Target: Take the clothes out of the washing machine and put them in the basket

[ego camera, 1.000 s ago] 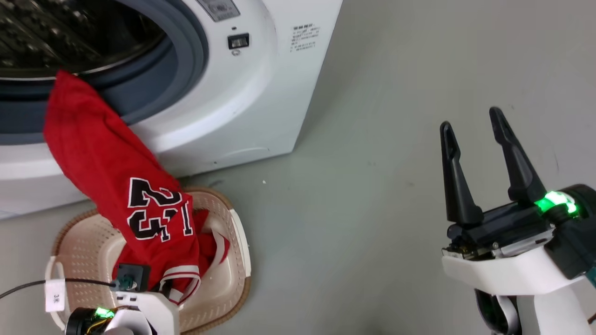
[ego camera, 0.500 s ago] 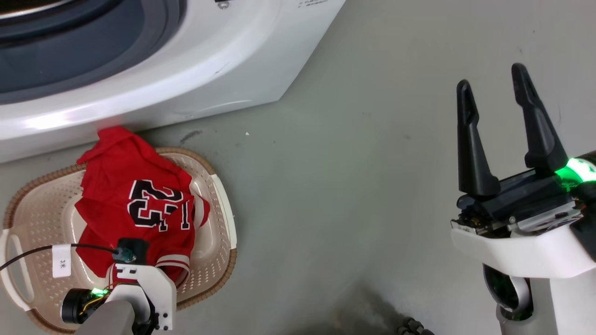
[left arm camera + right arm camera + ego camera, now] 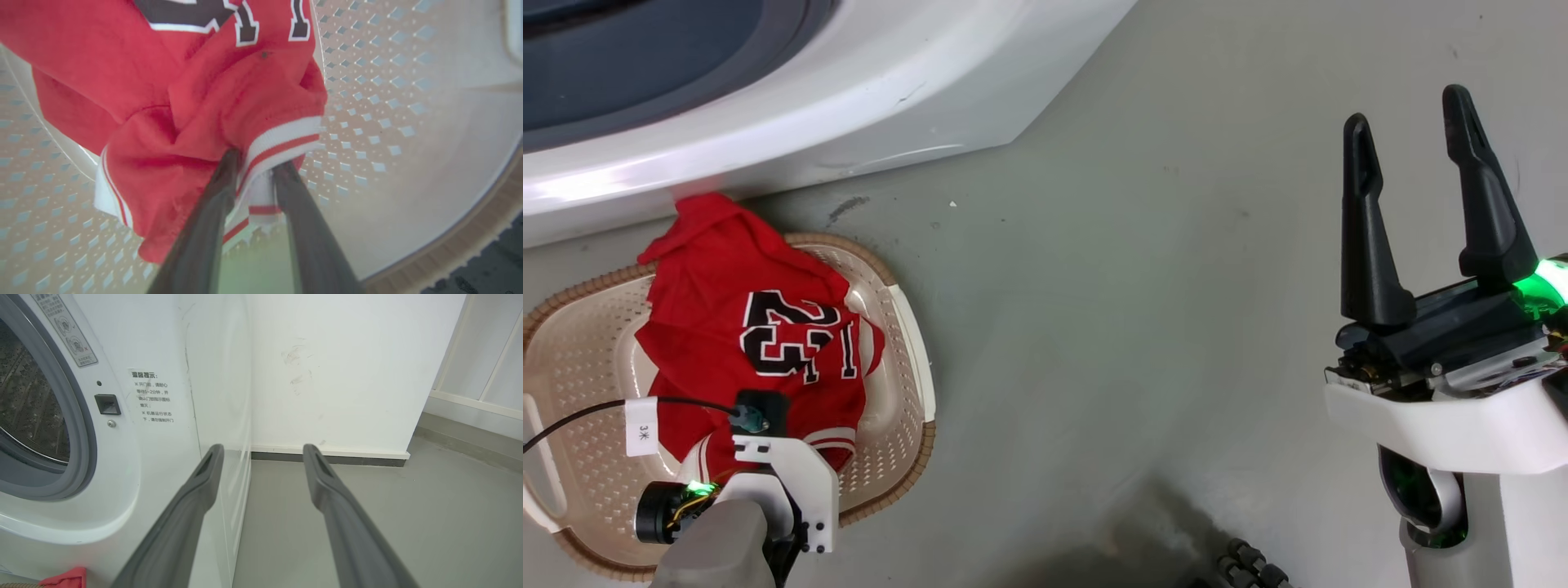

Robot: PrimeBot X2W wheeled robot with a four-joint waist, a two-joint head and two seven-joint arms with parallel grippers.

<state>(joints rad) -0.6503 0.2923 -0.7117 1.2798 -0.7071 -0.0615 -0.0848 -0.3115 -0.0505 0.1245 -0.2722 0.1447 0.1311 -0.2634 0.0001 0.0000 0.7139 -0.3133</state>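
The left tool (image 3: 257, 160) is letting go of the white-trimmed hem of the red jersey (image 3: 760, 327). The jersey lies in the basket (image 3: 572, 359), one end over the rim beside the washing machine (image 3: 849, 98). The right tool (image 3: 1406, 110) is released, above the floor (image 3: 1135, 327).

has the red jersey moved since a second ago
Yes. The jersey hung from the grey seal of the washing machine then; now it has dropped clear, lying in the basket.
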